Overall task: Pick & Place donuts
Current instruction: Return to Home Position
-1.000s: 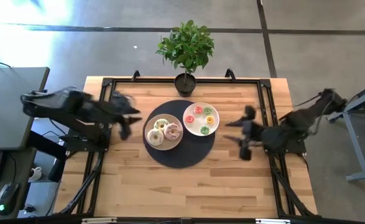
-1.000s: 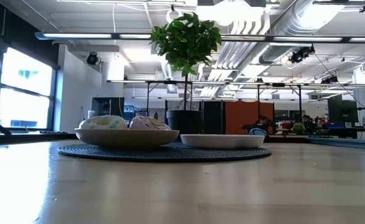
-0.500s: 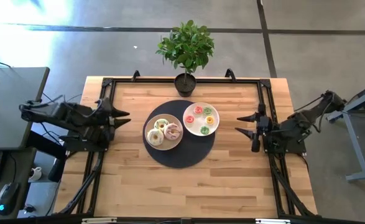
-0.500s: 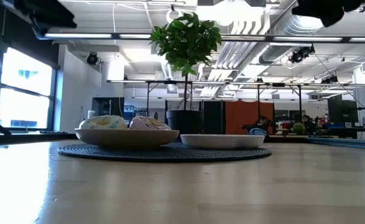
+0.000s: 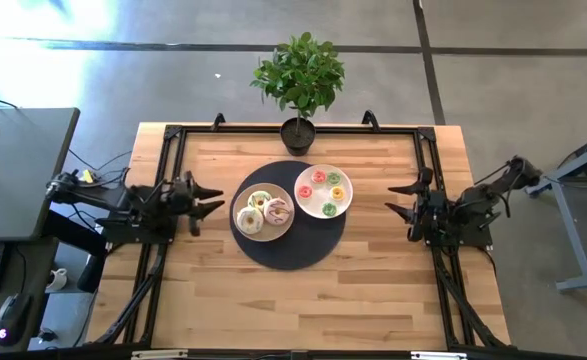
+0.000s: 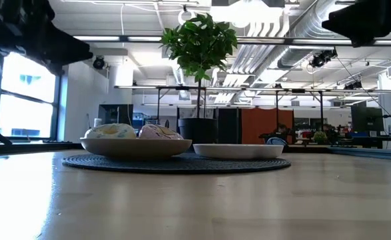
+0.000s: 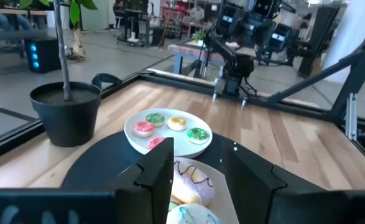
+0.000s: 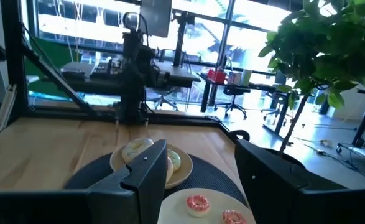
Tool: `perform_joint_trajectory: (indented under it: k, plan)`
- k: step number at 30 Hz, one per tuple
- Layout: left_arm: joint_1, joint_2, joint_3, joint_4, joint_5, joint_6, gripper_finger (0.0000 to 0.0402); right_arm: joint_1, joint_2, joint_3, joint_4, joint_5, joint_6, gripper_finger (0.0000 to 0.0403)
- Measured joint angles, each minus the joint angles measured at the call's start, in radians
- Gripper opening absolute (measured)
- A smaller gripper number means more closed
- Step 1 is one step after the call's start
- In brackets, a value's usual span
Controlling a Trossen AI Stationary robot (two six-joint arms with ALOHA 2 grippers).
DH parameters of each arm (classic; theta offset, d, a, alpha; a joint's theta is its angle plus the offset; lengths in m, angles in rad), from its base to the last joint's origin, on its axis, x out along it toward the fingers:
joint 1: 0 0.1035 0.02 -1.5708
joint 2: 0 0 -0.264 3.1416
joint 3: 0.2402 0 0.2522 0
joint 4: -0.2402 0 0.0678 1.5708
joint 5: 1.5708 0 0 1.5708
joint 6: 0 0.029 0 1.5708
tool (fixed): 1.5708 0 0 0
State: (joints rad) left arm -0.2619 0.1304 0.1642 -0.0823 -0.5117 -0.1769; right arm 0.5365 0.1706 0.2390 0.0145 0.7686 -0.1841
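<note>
Three larger donuts [image 5: 263, 211] lie on a beige plate [image 5: 244, 233] on the left of a dark round mat [image 5: 291, 250]. Several tiny donuts [image 5: 324, 190] lie on a second, white plate [image 5: 308, 205] to its right. My left gripper [image 5: 210, 198] is open and hovers left of the mat, pointing at the plates; in the left wrist view [image 7: 198, 171] both plates lie ahead of it. My right gripper [image 5: 397, 198] is open and hovers right of the mat, facing the plates [image 8: 201, 171]. Neither touches anything.
A potted plant [image 5: 299, 82] stands at the table's far edge behind the mat, its pot [image 7: 66, 112] close to the plates. A black frame [image 5: 425, 160] runs along the table's far, left and right sides. Bare wood [image 5: 293, 300] lies between mat and near edge.
Both arms have come down toward the table; in the low view they have entered from the top and sunk lower. The left gripper has ended slightly nearer the mat. Plates and donuts have stayed in place.
</note>
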Motion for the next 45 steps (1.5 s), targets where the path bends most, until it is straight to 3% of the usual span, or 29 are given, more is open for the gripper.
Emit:
perform_joint_trajectory:
  k: [10,21,27,31,36,45]
  plan:
    - [0.000,-0.012,-0.133,0.151,0.005,-0.003,0.0133,0.000,-0.131,-0.098,0.005,0.002,-0.019,0.0186]
    - [0.000,-0.008,-0.146,0.145,0.011,0.042,0.0133,0.000,-0.164,-0.139,-0.007,0.001,-0.013,0.0186]
    - [0.000,0.005,-0.148,0.144,0.023,0.042,0.0133,0.001,-0.164,-0.138,-0.078,-0.020,0.075,0.0186]
    - [0.000,0.005,-0.148,0.143,0.023,0.041,0.0133,0.001,-0.164,-0.138,-0.116,-0.066,0.122,0.0186]
    - [0.000,0.005,-0.149,0.143,0.023,0.040,0.0133,0.001,-0.164,-0.172,-0.065,-0.205,0.077,0.0186]
    - [-0.001,0.005,-0.149,0.143,0.023,0.038,0.0133,0.000,-0.164,-0.211,0.019,-0.273,0.044,0.0185]
